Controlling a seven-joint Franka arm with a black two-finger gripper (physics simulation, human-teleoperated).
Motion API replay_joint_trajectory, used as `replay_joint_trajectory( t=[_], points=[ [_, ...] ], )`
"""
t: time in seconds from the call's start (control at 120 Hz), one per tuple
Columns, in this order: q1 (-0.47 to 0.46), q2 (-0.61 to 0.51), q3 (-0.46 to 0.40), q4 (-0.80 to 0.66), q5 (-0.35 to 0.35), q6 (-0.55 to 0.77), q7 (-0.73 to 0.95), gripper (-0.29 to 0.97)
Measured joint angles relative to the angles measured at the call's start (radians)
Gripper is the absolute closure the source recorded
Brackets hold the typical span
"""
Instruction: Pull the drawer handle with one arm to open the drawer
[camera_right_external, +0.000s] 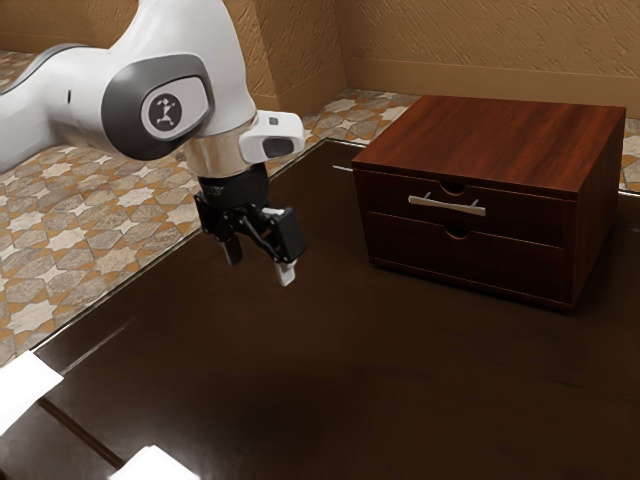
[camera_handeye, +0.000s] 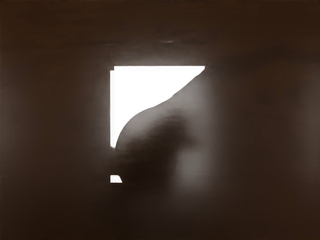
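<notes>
1. While the pincer (camera_right_external: 262, 266) hangs in the air over the dark, shiny counter (camera_right_external: 350, 380), close to the counter's edge on the exterior view's left, its two fingers are spread apart and hold nothing.
2. A wooden box (camera_right_external: 500, 140) sits near the counter's far corner on the exterior view's right, well apart from the pincer.
3. Its top drawer (camera_right_external: 520, 215) looks shut, flat with the front of the box.
4. The handle (camera_right_external: 447, 205) is a thin silver bar lying across the top drawer's front.
5. The bottom drawer (camera_right_external: 470, 258) has just a little notch at its top edge, and I see no bar on it.
6. I think the handle is hard, stiff and smooth, so it could slip. The best place to grab looks like the middle of the bar, with one finger on each side.
7. I think the drawer slides straight out toward the counter's middle. A crooked pull could make it stick, or drag the whole box along the shiny counter.
</notes>
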Motion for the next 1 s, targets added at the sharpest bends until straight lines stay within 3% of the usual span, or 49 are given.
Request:
replay_joint_trajectory(
  t=[0.067, 0.133, 0.233, 0.342, 0.4, 0.458, 0.633, 0.725, 0.758, 0.808, 0.867, 1.0],
  points=[
    [0.195, 0.141, -0.181, 0.213, 0.003, -0.043, 0.016, 0.01],
    [0.375, 0.194, -0.245, 0.291, 0.006, -0.08, 0.032, 0.0],
    [0.439, 0.212, -0.267, 0.318, 0.008, -0.117, 0.054, 0.0],
    [0.434, 0.215, -0.263, 0.322, 0.008, -0.141, 0.074, 0.0],
    [0.261, 0.216, -0.069, 0.322, -0.004, -0.147, 0.085, 0.0],
    [0.191, 0.216, 0.009, 0.322, -0.014, -0.152, 0.095, 0.0],
    [0.168, 0.21, 0.049, 0.323, -0.038, -0.161, 0.121, 0.0],
    [0.169, 0.054, 0.018, 0.367, -0.044, -0.144, 0.177, 0.0],
    [0.165, 0.02, -0.003, 0.376, -0.082, -0.135, 0.235, 0.0],
    [0.15, 0.008, -0.027, 0.382, -0.16, -0.128, 0.353, 0.0],
    [0.159, 0.041, -0.09, 0.385, -0.207, -0.115, 0.494, 0.0],
    [0.131, 0.158, -0.241, 0.386, -0.113, -0.009, 0.718, 0.0]
  ],
)
